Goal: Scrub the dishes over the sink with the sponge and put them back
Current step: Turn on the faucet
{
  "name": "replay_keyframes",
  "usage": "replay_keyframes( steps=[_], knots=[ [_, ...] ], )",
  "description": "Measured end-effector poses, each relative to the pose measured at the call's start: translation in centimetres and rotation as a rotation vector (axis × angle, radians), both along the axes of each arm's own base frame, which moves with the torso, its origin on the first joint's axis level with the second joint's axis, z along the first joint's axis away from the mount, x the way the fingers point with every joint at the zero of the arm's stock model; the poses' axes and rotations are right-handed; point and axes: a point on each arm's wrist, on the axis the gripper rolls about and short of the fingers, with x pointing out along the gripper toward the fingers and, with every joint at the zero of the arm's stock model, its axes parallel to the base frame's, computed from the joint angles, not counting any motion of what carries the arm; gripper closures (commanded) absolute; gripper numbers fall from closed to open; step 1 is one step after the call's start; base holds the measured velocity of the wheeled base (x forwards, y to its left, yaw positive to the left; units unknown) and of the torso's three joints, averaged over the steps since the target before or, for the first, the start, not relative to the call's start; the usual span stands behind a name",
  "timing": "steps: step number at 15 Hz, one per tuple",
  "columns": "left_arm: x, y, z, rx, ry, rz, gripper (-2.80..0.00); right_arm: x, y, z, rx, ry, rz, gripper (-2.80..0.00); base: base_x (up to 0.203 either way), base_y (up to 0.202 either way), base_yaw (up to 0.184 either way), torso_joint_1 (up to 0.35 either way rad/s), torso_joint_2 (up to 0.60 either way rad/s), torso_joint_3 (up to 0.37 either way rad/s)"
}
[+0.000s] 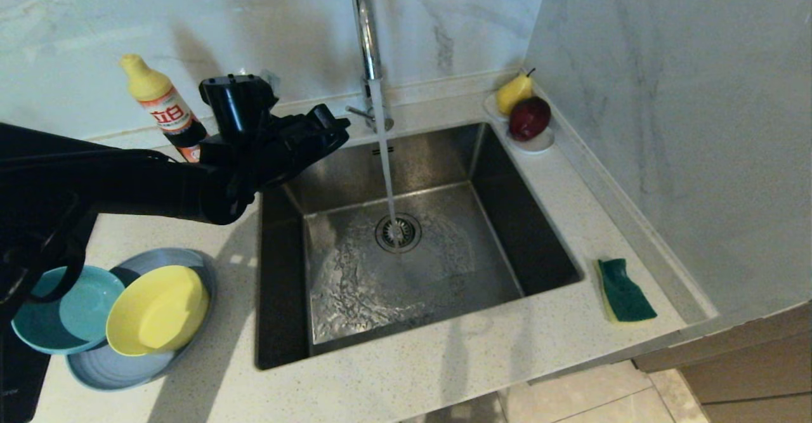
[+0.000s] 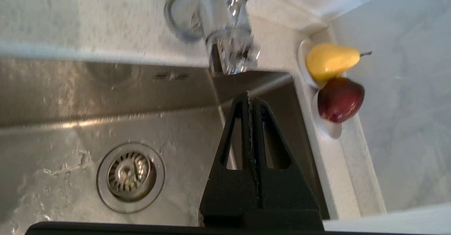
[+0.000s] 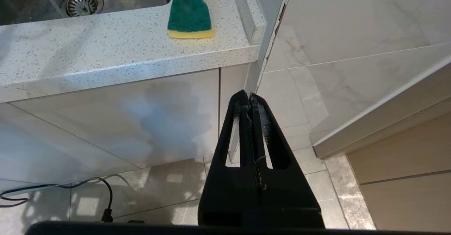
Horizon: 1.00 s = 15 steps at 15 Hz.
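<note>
The dishes sit on the counter left of the sink [image 1: 282,271]. A yellow bowl [image 1: 155,312] lies tilted on the grey-blue plate [image 1: 114,369], and the teal bowl [image 1: 66,312] is beside it. The sponge [image 1: 625,290], green side up, lies on the counter right of the sink and also shows in the right wrist view as the sponge [image 3: 189,13]. My left gripper [image 1: 341,130] hangs shut and empty over the sink's back left corner, close to the tap [image 1: 365,23]; it shows as my left gripper [image 2: 249,97]. My right gripper [image 3: 248,97] is shut and empty, parked out past the counter's front edge.
Water runs from the tap onto the drain strainer [image 1: 398,233]. A yellow-capped detergent bottle [image 1: 162,106] stands behind my left arm. A white saucer [image 1: 539,144] with a pear [image 1: 514,92] and a red apple [image 1: 530,118] sits in the back right corner, against the wall.
</note>
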Motion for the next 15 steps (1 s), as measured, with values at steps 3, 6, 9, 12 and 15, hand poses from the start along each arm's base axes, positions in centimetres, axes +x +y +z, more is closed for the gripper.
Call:
replay_keyframes(
  steps=[3,6,9,12,15],
  knots=[
    [-0.2,0.0,-0.1,-0.001,-0.010,0.009,0.00,0.0,0.0,0.0,-0.001,0.000,0.000,0.00,0.000,0.000,0.000,0.000,0.00,0.000],
    [-1.3,1.1,2.2,-0.007,-0.048,0.028,0.00,0.0,0.0,0.0,-0.001,0.000,0.000,0.00,0.000,0.000,0.000,0.000,0.00,0.000],
    [-4.4,2.3,5.4,0.037,-0.091,0.062,0.00,0.0,0.0,0.0,0.000,0.000,0.000,0.00,0.000,0.000,0.000,0.000,0.00,0.000],
    [-8.8,3.6,6.5,0.188,-0.133,0.161,0.00,0.0,0.0,0.0,-0.001,0.000,0.000,0.00,0.000,0.000,0.000,0.000,0.00,0.000],
    [-14.5,5.2,8.0,0.298,-0.187,0.286,0.00,0.0,0.0,0.0,-0.001,0.000,0.000,0.00,0.000,0.000,0.000,0.000,0.00,0.000]
  ],
)
